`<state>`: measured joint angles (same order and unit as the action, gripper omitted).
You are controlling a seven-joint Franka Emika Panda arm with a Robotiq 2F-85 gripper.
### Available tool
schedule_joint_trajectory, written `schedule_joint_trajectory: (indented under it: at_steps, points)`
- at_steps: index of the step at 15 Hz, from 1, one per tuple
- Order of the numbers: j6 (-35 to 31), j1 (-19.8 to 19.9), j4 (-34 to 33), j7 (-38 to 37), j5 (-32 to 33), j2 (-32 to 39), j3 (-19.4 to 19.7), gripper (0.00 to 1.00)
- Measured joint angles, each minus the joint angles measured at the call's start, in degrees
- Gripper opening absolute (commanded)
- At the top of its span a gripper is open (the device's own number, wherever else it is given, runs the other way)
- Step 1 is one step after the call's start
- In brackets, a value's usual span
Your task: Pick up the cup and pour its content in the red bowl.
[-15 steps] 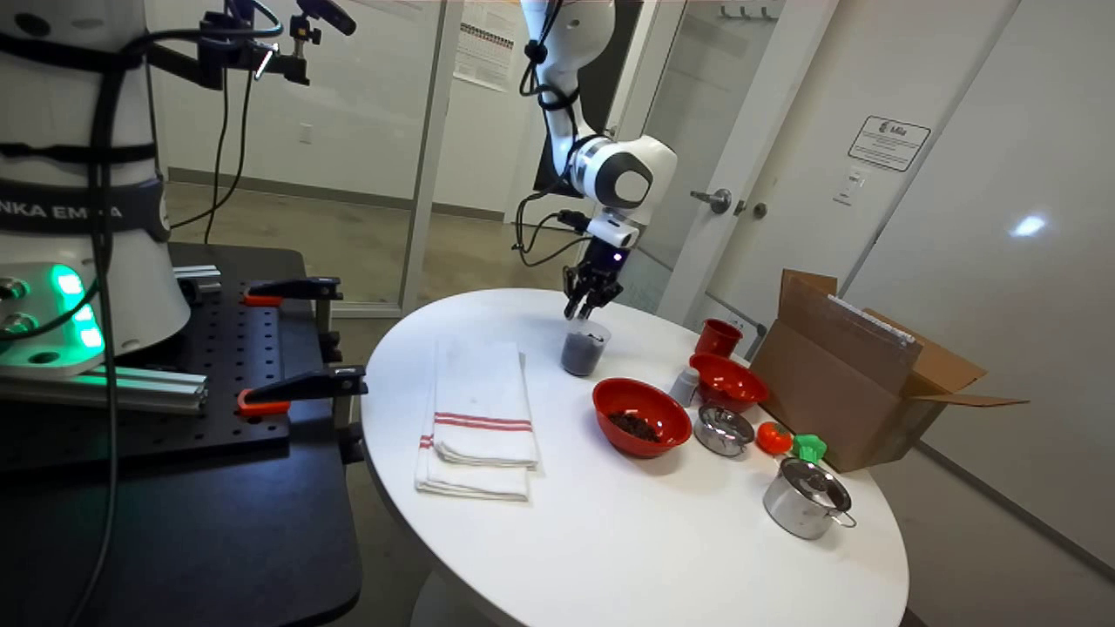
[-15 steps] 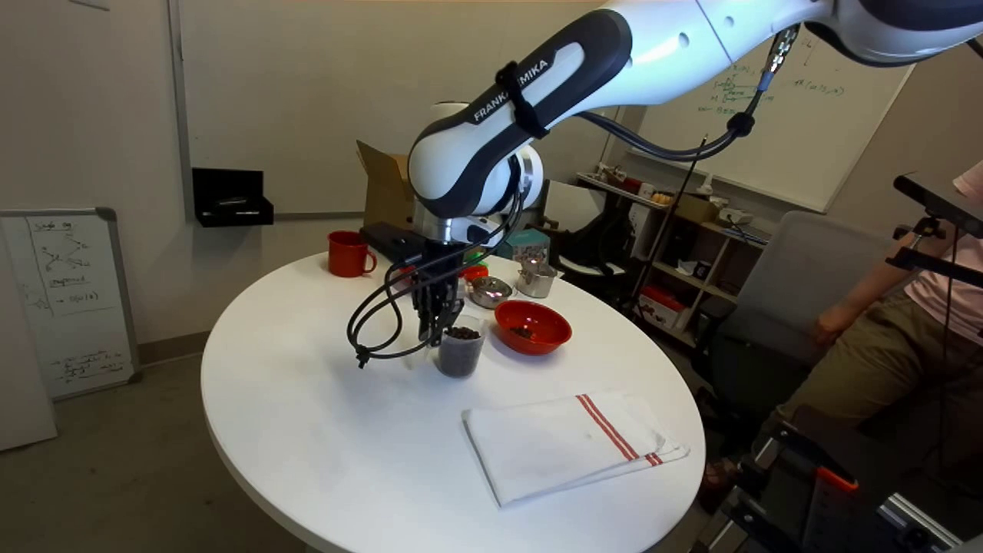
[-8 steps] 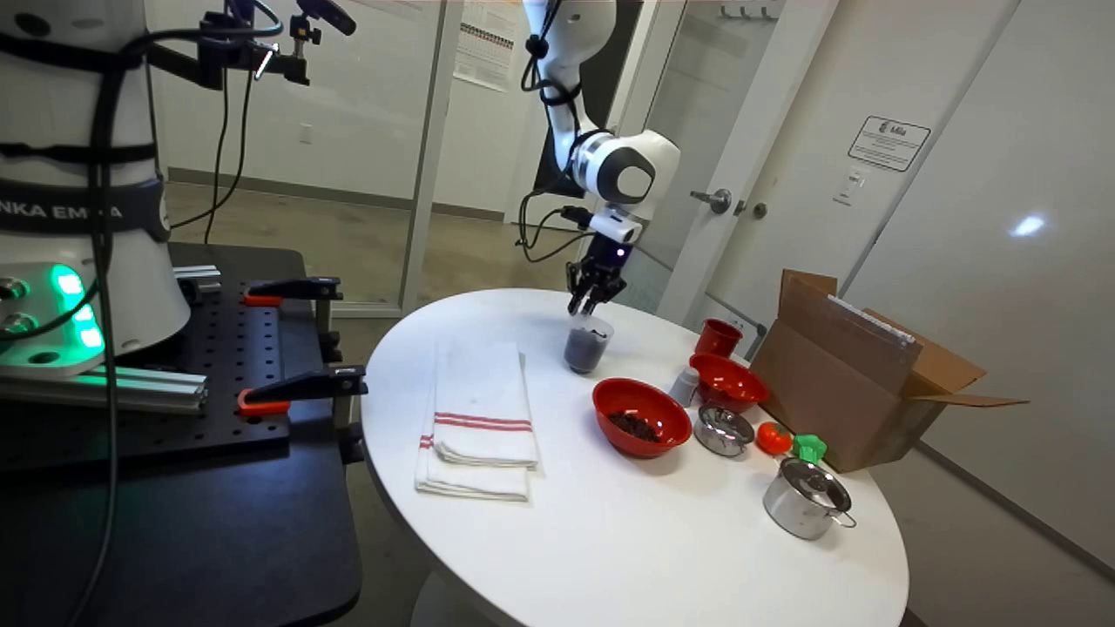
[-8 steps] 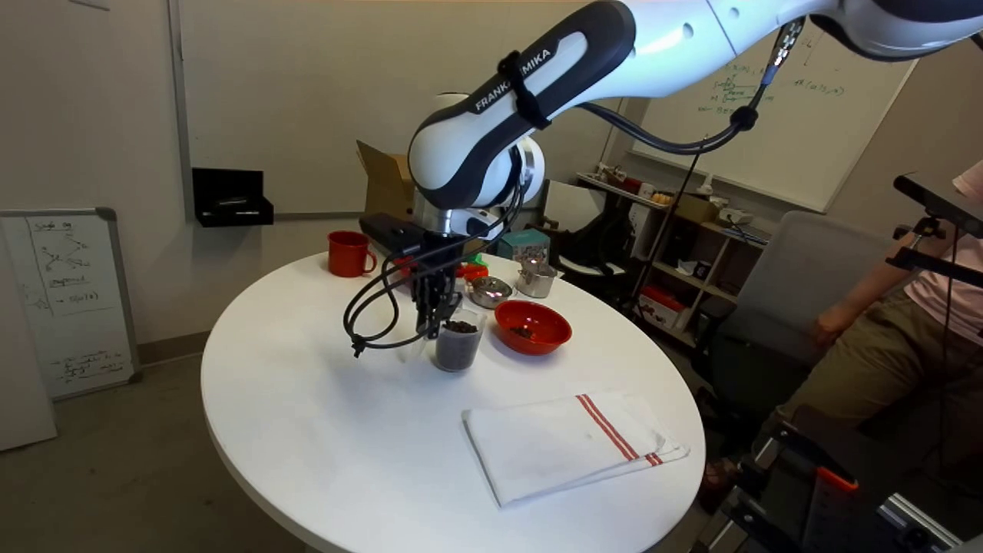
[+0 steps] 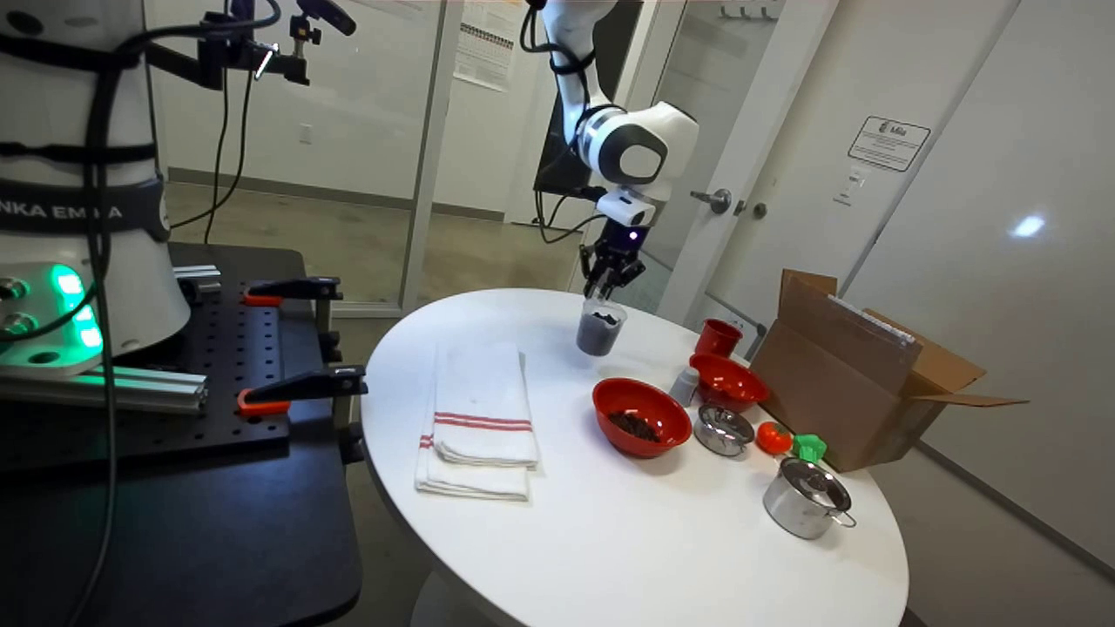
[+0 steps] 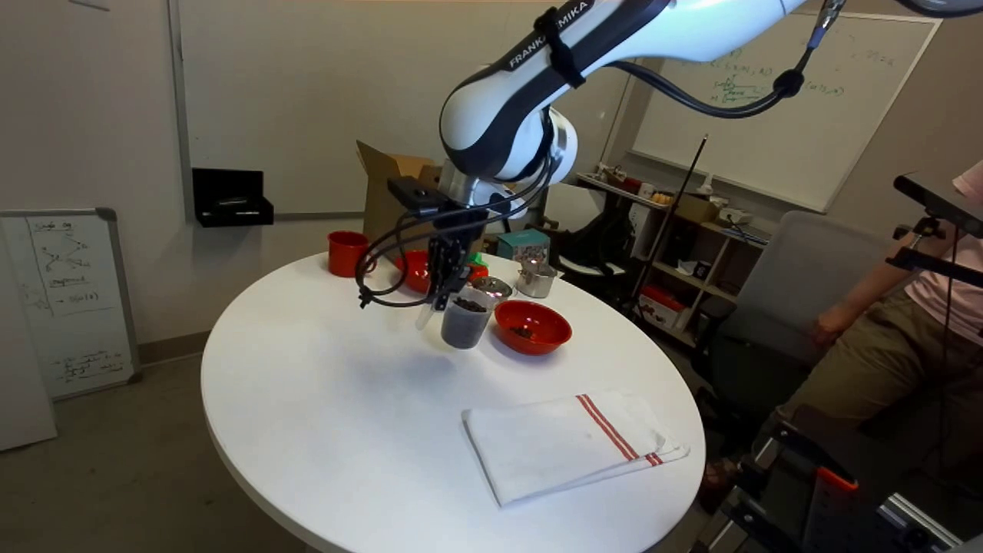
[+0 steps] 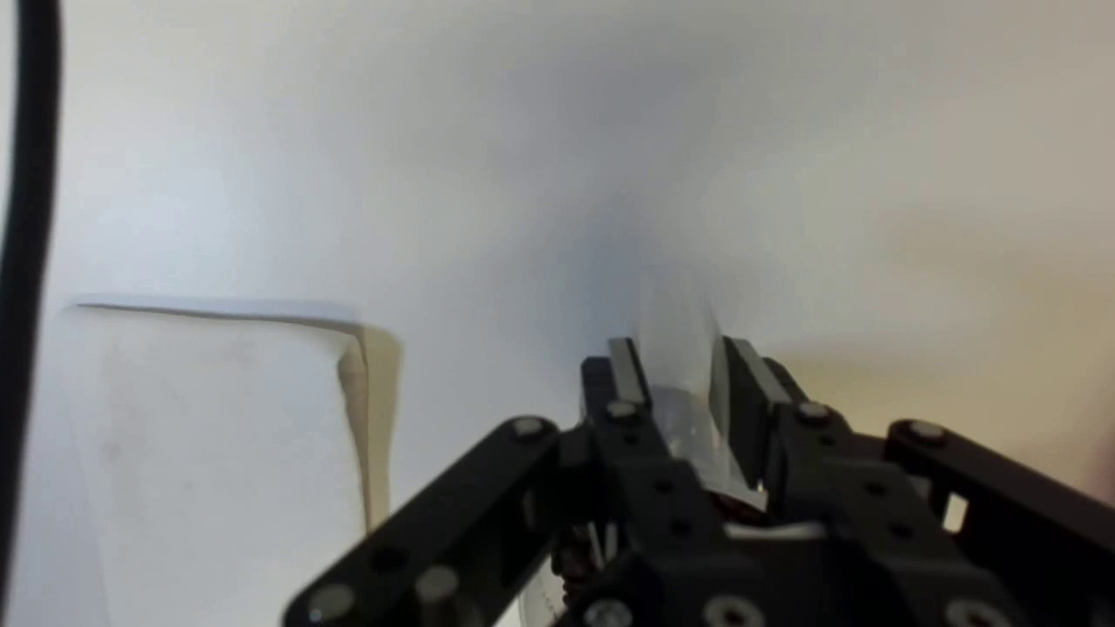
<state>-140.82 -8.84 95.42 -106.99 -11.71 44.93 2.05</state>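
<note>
cup hangs just below claw, gripped by clear handle

1. White table below the gripper.
2. In an exterior view: door behind the gripper; post, pale wall and tan floor to its picture-left; dark bench farther left, lower.
3. Light spot on a white panel, well off to its picture-right.
4. In an exterior view: whiteboard behind the gripper; small board far picture-left; shelves, chair and marked board to picture-right.
</note>
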Motion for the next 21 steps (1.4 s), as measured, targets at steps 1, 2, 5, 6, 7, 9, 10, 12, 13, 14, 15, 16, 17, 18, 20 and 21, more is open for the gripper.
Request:
schedule_joint_trajectory:
  at_steps: [1,2,5,6,7,9,10,12,13,14,15,16,17,18,20,21]
  points:
    - [-1.4,0.7,2.2,0.2,-1.1,-1.2,-0.2,0.07]
    - [-2.7,1.5,4.2,0.5,-2.2,-2.2,-0.5,0.07]
    - [-5.0,4.0,9.9,2.2,-4.7,-5.6,-1.0,0.07]
    - [-5.0,4.9,11.5,3.2,-5.1,-6.8,-1.1,0.07]
    - [-5.0,5.8,12.9,4.7,-5.2,-8.2,-1.1,0.07]
    - [-4.3,7.9,15.1,8.8,-5.3,-11.1,-1.0,0.07]
    - [-3.5,9.0,15.8,11.9,-5.3,-12.5,-1.1,0.07]
    - [-1.0,11.4,16.5,19.2,-5.9,-14.9,-1.7,0.27]
    - [0.4,12.5,16.5,22.9,-6.6,-15.9,-2.0,0.27]
    - [1.5,13.4,16.5,25.3,-7.2,-16.8,-2.2,0.27]
    - [2.0,13.9,16.5,26.6,-7.4,-17.3,-2.4,0.27]
    - [2.3,14.1,16.5,27.2,-7.4,-17.5,-2.5,0.27]
    - [2.3,14.1,16.5,27.4,-7.4,-17.5,-2.6,0.07]
    - [2.3,14.1,16.6,27.4,-7.4,-17.5,-2.8,0.07]
    - [2.3,13.7,16.6,27.6,-8.3,-17.3,-2.6,0.07]
    - [2.3,13.8,16.4,28.3,-9.9,-16.8,-2.8,0.07]
